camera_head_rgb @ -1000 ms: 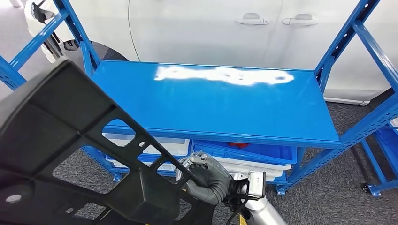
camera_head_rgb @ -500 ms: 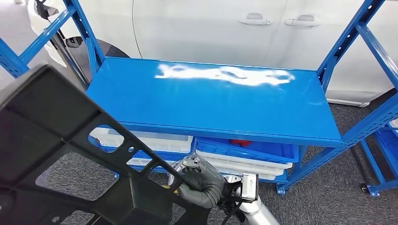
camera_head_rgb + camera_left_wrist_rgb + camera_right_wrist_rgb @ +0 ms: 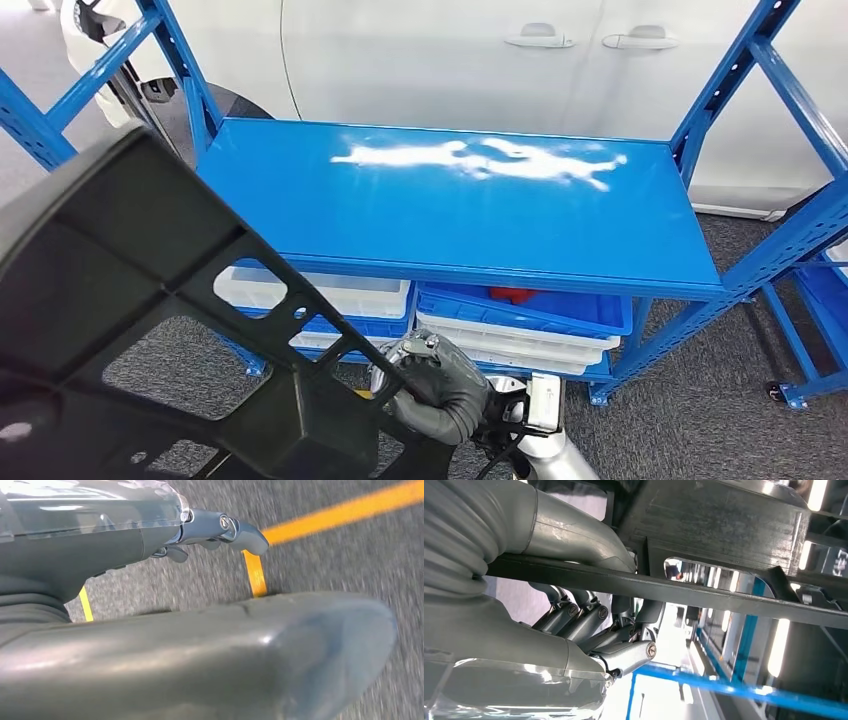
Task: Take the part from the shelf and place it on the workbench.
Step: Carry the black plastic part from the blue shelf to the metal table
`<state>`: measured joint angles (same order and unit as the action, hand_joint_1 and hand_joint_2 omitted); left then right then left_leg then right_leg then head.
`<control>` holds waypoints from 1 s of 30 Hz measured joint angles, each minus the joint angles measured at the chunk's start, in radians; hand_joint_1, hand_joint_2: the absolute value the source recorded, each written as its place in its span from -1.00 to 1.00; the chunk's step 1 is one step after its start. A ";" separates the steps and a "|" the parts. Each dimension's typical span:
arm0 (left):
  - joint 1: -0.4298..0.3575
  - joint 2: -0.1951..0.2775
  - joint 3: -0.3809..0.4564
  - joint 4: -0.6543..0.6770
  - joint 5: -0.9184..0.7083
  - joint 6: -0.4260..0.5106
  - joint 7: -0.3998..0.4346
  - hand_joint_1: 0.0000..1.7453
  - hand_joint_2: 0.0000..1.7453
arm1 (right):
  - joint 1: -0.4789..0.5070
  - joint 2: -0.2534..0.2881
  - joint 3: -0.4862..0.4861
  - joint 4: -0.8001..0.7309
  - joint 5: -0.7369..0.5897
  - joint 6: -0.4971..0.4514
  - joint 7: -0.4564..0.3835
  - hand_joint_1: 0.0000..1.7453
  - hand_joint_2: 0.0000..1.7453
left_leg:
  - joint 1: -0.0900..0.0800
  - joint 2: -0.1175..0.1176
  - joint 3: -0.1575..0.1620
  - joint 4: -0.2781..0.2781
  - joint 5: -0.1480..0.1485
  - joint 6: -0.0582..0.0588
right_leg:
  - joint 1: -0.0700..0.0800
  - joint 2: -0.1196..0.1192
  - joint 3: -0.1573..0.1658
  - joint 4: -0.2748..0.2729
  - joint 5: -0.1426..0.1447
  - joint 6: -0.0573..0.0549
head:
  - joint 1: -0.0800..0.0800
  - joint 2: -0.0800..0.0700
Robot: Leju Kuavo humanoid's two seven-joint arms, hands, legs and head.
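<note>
- The black part [image 3: 150, 330] is sitting higher in the lower left of the head view than half a second ago; the whole scene is shifting too.
- Carrying well is calling for a level, steady hold, clear of the blue shelf [image 3: 460, 215].
- The right hand [image 3: 432, 385] is clamping a rib at the part's lower right edge.
- The left hand [image 3: 215, 530] is hanging over floor; it is not holding anything.

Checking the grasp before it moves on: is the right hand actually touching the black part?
Touching. Right wrist view: the right hand wraps its thumb and fingers around a bar of the black part.
</note>
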<state>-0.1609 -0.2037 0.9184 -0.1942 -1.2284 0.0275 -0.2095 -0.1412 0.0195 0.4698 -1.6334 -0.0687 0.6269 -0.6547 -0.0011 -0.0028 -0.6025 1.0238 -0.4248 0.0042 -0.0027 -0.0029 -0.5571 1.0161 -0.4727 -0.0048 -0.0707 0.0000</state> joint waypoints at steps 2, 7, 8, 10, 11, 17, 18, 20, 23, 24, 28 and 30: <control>-0.004 0.000 0.000 0.000 -0.001 -0.001 0.002 -1.00 -1.00 | 0.004 -0.002 -0.006 -0.004 0.000 0.000 -0.001 1.00 1.00 | 0.002 0.000 -0.016 0.038 -0.033 -0.012 | -0.006 -0.002 -0.002 -0.009 0.011 -0.010 | 0.000 0.000; -0.006 0.000 -0.005 0.000 -0.013 -0.006 0.007 -1.00 -1.00 | 0.021 -0.007 -0.017 -0.007 0.001 -0.003 -0.007 1.00 1.00 | 0.013 0.000 -0.099 0.271 -0.148 -0.033 | -0.008 -0.003 -0.019 -0.007 0.023 -0.014 | 0.000 0.000; -0.008 0.000 -0.008 0.000 -0.015 -0.008 0.009 -1.00 -1.00 | 0.026 -0.009 -0.021 -0.007 0.002 -0.004 -0.008 1.00 1.00 | 0.015 0.000 -0.076 0.240 -0.126 -0.033 | -0.009 -0.003 -0.021 -0.004 0.024 -0.012 | 0.000 0.000; -0.016 0.000 -0.016 0.000 -0.019 -0.013 0.013 -1.00 -1.00 | 0.030 -0.013 -0.027 -0.009 0.003 -0.005 -0.010 1.00 1.00 | 0.018 0.000 0.003 0.104 -0.072 -0.031 | -0.009 -0.003 -0.024 0.001 0.025 -0.008 | 0.000 0.000; -0.020 0.000 -0.019 0.000 -0.020 -0.016 0.015 -1.00 -1.00 | 0.031 -0.014 -0.030 -0.010 0.003 -0.004 -0.011 1.00 1.00 | 0.017 0.000 0.033 0.047 -0.056 -0.026 | -0.007 -0.002 -0.027 0.005 0.026 -0.004 | 0.000 0.000; -0.030 0.000 -0.024 0.000 -0.021 -0.021 0.022 -1.00 -1.00 | 0.030 -0.015 -0.042 -0.016 0.006 -0.002 -0.015 1.00 1.00 | 0.014 0.000 0.042 -0.010 -0.031 0.017 | -0.008 0.000 -0.051 0.034 0.010 0.032 | 0.000 0.000; -0.031 0.000 -0.024 0.000 -0.021 -0.021 0.022 -1.00 -1.00 | 0.029 -0.015 -0.044 -0.016 0.006 -0.002 -0.016 1.00 1.00 | 0.014 0.001 0.039 -0.013 -0.025 0.023 | -0.010 0.001 -0.069 0.078 -0.020 0.036 | 0.000 0.000; -0.032 0.000 -0.024 0.000 -0.020 -0.022 0.023 -1.00 -1.00 | 0.029 -0.017 -0.047 -0.014 0.005 -0.002 -0.017 1.00 1.00 | 0.011 0.001 0.029 -0.012 -0.019 0.029 | -0.010 0.001 -0.125 0.208 -0.091 0.041 | 0.000 0.000; -0.031 0.001 -0.024 0.000 -0.019 -0.021 0.025 -1.00 -1.00 | 0.029 -0.019 -0.051 -0.009 0.004 0.000 -0.020 1.00 1.00 | 0.008 0.001 0.014 -0.007 -0.013 0.029 | -0.010 0.001 -0.138 0.265 -0.098 0.041 | 0.000 0.000; -0.032 0.001 -0.024 0.000 -0.017 -0.021 0.025 -1.00 -1.00 | 0.029 -0.020 -0.051 -0.007 0.004 0.001 -0.021 1.00 1.00 | 0.007 0.000 0.012 -0.005 -0.012 0.028 | -0.010 0.001 -0.104 0.209 -0.068 0.038 | 0.000 0.000; -0.034 0.000 -0.024 0.000 -0.015 -0.021 0.028 -1.00 -1.00 | 0.022 -0.020 -0.051 -0.004 0.004 0.004 -0.027 1.00 1.00 | 0.002 -0.001 0.004 0.001 -0.006 0.013 | -0.002 0.002 -0.001 0.009 -0.006 0.017 | 0.000 0.000; -0.035 0.001 -0.024 0.000 -0.013 -0.021 0.029 -1.00 -1.00 | 0.021 -0.020 -0.052 -0.003 0.003 0.005 -0.029 1.00 1.00 | 0.002 -0.001 0.001 -0.001 -0.001 0.001 | -0.001 0.002 -0.004 0.005 0.001 0.008 | 0.000 0.000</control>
<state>-0.1963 -0.2030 0.8946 -0.1943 -1.2411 0.0066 -0.1807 -0.1206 -0.0002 0.4181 -1.6360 -0.0658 0.6321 -0.6836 0.0010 -0.0035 -0.6014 1.0231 -0.4254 0.0049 -0.0033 -0.0009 -0.5615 1.0207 -0.4719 0.0032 -0.0706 0.0000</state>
